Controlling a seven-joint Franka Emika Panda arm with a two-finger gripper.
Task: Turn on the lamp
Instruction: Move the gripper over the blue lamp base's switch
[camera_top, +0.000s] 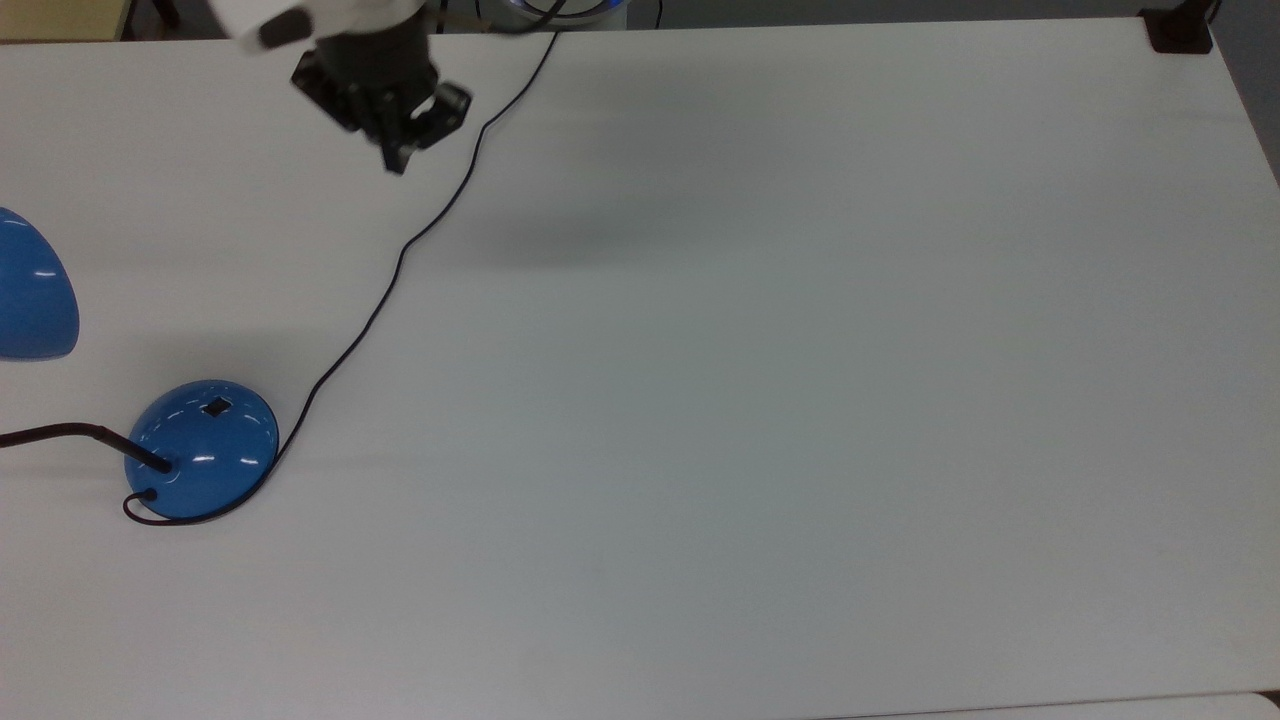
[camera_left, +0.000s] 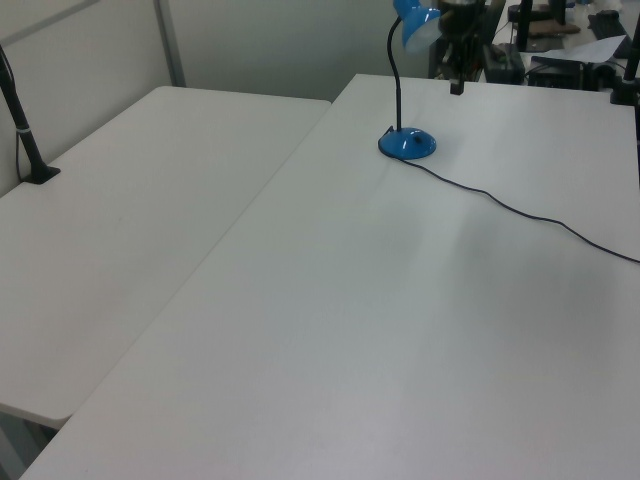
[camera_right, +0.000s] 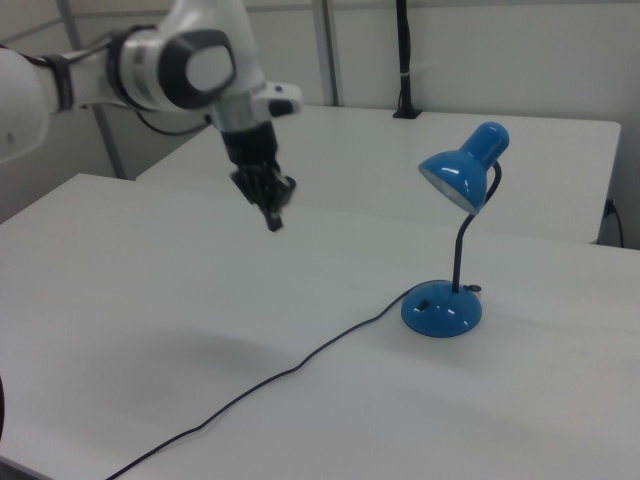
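Observation:
The lamp stands at the top view's left, and no glow comes from it. Its glossy blue dome base (camera_top: 203, 448) carries a small black switch (camera_top: 217, 406). A black neck (camera_top: 60, 433) leads off to the blue shade (camera_top: 30, 290). A thin black cord (camera_top: 400, 255) runs from the base to the table's far edge. My gripper (camera_top: 395, 162) hangs above the table beside the cord, far from the base, its fingers together on nothing. In the right view the gripper (camera_right: 273, 222) is left of the lamp base (camera_right: 441, 309) and shade (camera_right: 460, 175). In the left view the gripper (camera_left: 456, 88) is behind the base (camera_left: 407, 144).
A black clamp (camera_top: 1178, 30) sits at the top view's far right table corner. A second white table (camera_left: 120, 200) adjoins on the left view's left, with a black post (camera_left: 25, 140) on it. White tabletop (camera_top: 760, 400) spreads to the top view's right of the cord.

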